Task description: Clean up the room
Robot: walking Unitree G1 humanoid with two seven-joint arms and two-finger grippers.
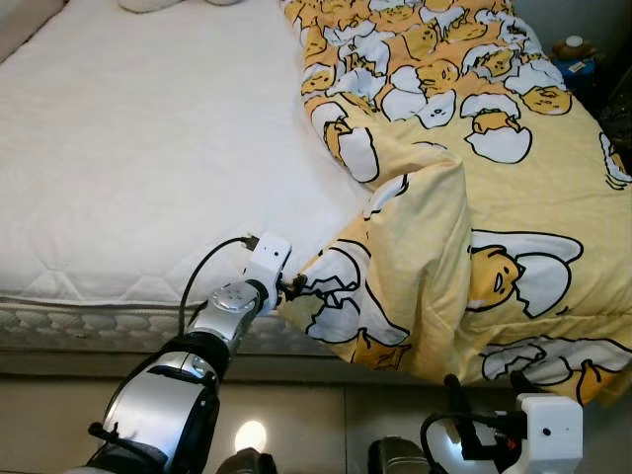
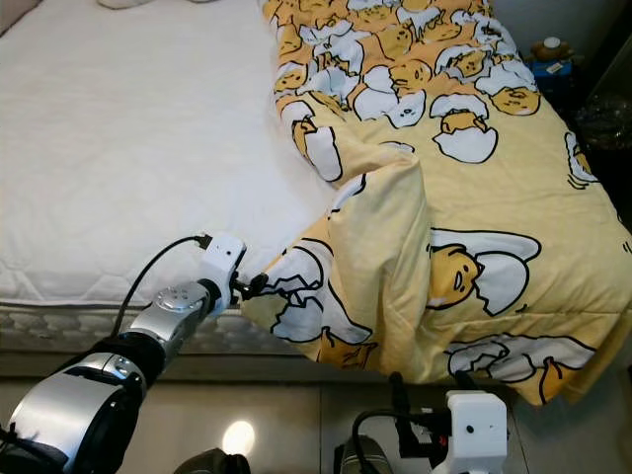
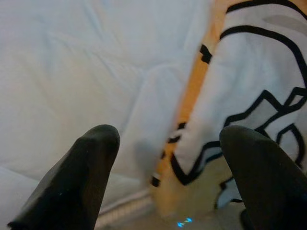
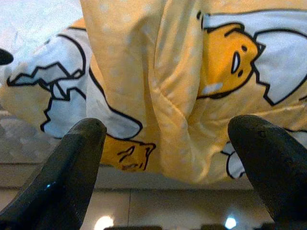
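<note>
A yellow duvet (image 1: 513,197) printed with egg characters covers the right half of the bed, its left edge folded back on itself. The white mattress (image 1: 148,148) lies bare on the left. My left gripper (image 1: 292,286) reaches to the duvet's lower left corner at the bed's front edge. In the left wrist view the gripper (image 3: 168,143) is open, with the duvet's hem between the spread fingers. My right gripper (image 1: 484,380) is held in front of the bed, higher than the duvet's overhanging edge. It is open, and the right wrist view looks forward and down at the hanging fabric (image 4: 182,86).
A pale pillow (image 1: 148,5) lies at the head of the bed. A small plush toy (image 1: 573,47) sits on a dark stand beyond the bed's far right corner. Glossy floor tiles (image 1: 296,415) run along the bed's front side.
</note>
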